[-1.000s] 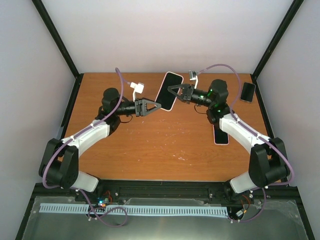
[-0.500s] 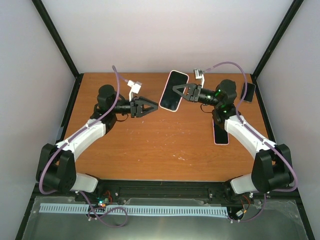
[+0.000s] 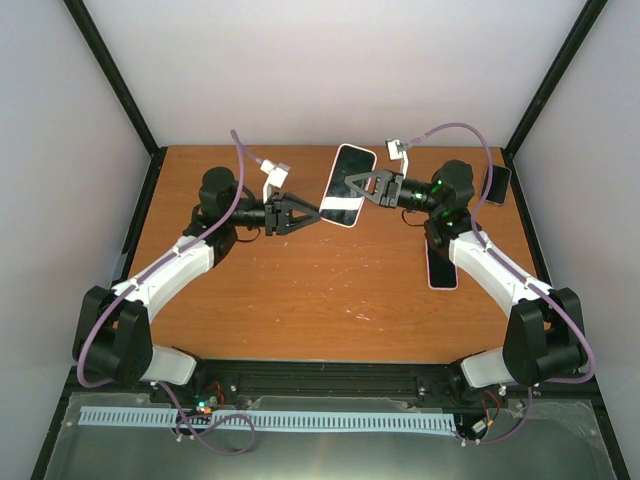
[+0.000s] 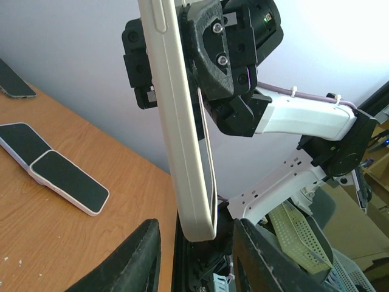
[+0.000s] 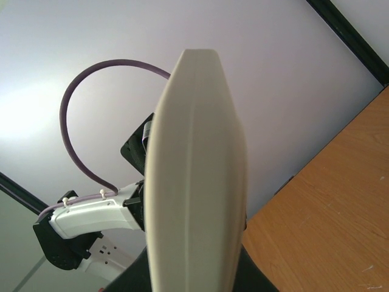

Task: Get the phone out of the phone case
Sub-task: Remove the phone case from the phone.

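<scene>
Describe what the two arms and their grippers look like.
Both the left arm and the right arm have white link shells with black joints and bases. The left gripper and right gripper are black and triangular, with two fingers each. A purple cable loops along each arm to a white plug near the wrist. Green lights glow on the right wrist.

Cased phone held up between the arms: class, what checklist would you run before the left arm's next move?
1. Right tool shut on cased phone: ok.
2. Left tool open: ok.
3. Its lower end lined up between left fingers: ok.
4. Left fingers touching the case: cannot tell.
5. Held clear of the table: ok.
6. Case already loosened: cannot tell.
</scene>
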`<state>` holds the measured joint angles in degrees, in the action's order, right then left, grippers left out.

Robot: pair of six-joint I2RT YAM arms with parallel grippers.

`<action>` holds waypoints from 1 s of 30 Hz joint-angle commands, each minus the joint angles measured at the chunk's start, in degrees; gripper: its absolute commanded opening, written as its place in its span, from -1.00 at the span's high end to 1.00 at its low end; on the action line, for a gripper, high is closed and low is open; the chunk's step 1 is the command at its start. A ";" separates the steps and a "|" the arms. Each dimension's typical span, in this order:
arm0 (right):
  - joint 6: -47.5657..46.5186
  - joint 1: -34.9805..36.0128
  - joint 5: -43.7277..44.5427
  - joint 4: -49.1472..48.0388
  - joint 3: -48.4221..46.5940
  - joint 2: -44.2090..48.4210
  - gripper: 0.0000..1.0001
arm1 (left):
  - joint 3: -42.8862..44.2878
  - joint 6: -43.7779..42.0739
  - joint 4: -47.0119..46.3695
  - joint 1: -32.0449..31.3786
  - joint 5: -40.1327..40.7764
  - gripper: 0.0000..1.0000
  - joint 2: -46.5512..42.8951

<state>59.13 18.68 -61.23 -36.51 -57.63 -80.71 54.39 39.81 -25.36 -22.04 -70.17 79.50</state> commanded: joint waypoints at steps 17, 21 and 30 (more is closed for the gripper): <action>8.32 -0.05 -0.08 -12.32 1.56 1.35 0.94 | 1.16 -2.34 2.35 -0.20 5.40 0.66 2.90; 12.88 -0.04 0.49 -15.94 1.71 1.03 0.94 | 0.10 -0.59 -0.31 0.11 5.06 0.70 3.07; 18.68 -0.09 1.38 -20.82 2.09 0.99 0.95 | -0.79 1.01 -2.01 0.51 5.40 0.75 3.92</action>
<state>70.52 17.98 -59.33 -46.33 -54.15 -81.73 54.92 40.40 -27.97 -22.00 -67.40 81.06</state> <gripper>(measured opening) 0.126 0.133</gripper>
